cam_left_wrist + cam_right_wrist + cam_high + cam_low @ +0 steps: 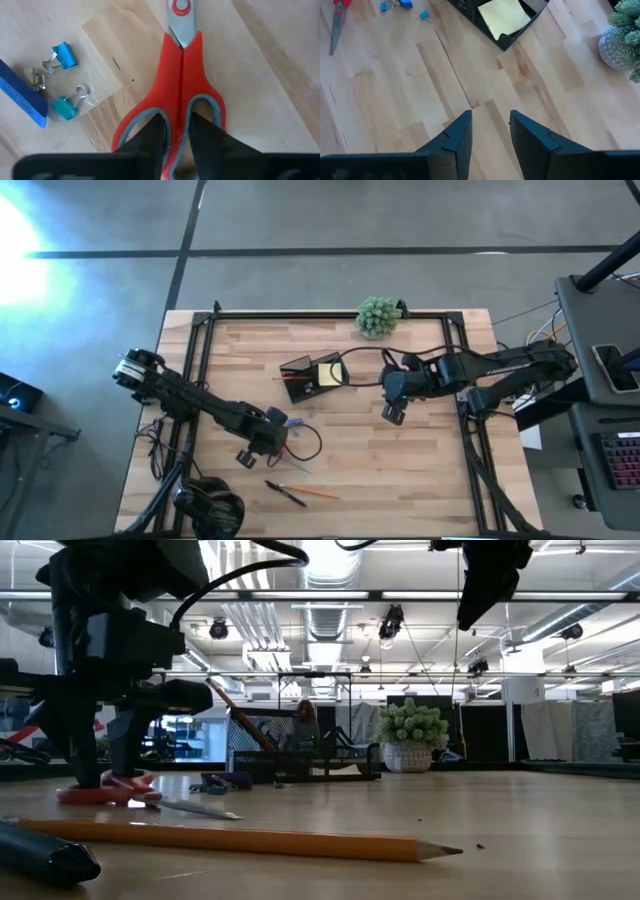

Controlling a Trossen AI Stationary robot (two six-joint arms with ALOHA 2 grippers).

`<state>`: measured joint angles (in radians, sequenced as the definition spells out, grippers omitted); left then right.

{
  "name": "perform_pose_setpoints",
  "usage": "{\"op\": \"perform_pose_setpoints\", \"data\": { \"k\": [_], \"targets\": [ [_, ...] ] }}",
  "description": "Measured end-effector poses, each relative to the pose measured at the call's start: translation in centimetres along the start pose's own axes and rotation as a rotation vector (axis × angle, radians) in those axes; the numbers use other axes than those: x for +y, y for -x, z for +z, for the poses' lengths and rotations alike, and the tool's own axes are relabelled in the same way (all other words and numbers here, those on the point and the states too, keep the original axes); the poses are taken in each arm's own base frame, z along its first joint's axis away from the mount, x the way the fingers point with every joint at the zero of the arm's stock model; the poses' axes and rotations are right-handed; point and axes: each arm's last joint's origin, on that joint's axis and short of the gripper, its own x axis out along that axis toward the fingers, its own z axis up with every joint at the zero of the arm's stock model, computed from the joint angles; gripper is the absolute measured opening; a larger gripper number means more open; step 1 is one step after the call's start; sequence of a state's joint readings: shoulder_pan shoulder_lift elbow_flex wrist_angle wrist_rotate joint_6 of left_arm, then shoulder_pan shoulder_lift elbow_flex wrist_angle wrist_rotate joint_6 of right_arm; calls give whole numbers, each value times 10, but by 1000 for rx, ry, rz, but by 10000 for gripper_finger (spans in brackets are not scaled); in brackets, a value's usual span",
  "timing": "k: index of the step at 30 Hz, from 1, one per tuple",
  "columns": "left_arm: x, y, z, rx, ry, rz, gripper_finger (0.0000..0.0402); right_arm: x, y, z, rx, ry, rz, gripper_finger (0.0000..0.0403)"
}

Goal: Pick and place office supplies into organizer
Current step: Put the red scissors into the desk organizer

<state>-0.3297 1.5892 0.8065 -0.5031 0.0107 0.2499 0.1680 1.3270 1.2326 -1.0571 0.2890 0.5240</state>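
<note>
The red-handled scissors (182, 85) lie flat on the wooden table, blades pointing away from my left gripper (177, 137), which comes down on their handles (105, 790). In the high view the left gripper (262, 435) hides them. The black organizer (312, 373) stands farther back with the yellow sticky pad (328, 373) inside. An orange pencil (315, 493) and a black pen (285, 494) lie near the table's near edge. Small blue clips (65, 55) and a blue item (22, 95) lie beside the scissors. My right gripper (393, 412) hangs open above bare table, right of the organizer. My left gripper has one finger (155, 137) in each handle loop of the scissors and pinches the two inner handle bars (177, 117) between them. It comes from above, pointing down. The scissors lie flat on the table, blades (190, 807) closed.
A green ball plant in a pot (377, 316) stands at the far edge. Black headphones (212, 510) lie at the near left corner. A dark cable loops (308, 442) beside the left gripper. A black frame (205, 340) runs round the table top.
</note>
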Motion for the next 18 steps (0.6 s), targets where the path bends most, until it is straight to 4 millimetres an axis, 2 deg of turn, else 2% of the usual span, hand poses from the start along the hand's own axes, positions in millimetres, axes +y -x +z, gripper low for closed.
{"op": "perform_pose_setpoints", "data": {
  "k": [3,10,14,18],
  "targets": [
    [2,6,0,28,12,-7,31,0,-1,-1,2,1,-2,123],
    [6,31,6,168,21,-15,22,0,-2,-1,-5,1,-17,118],
    [10,65,16,289,-19,27,22,0,-2,0,-14,0,-23,116],
    [21,109,24,442,-119,173,22,0,-2,1,-32,-3,-32,120]
  ]
}}
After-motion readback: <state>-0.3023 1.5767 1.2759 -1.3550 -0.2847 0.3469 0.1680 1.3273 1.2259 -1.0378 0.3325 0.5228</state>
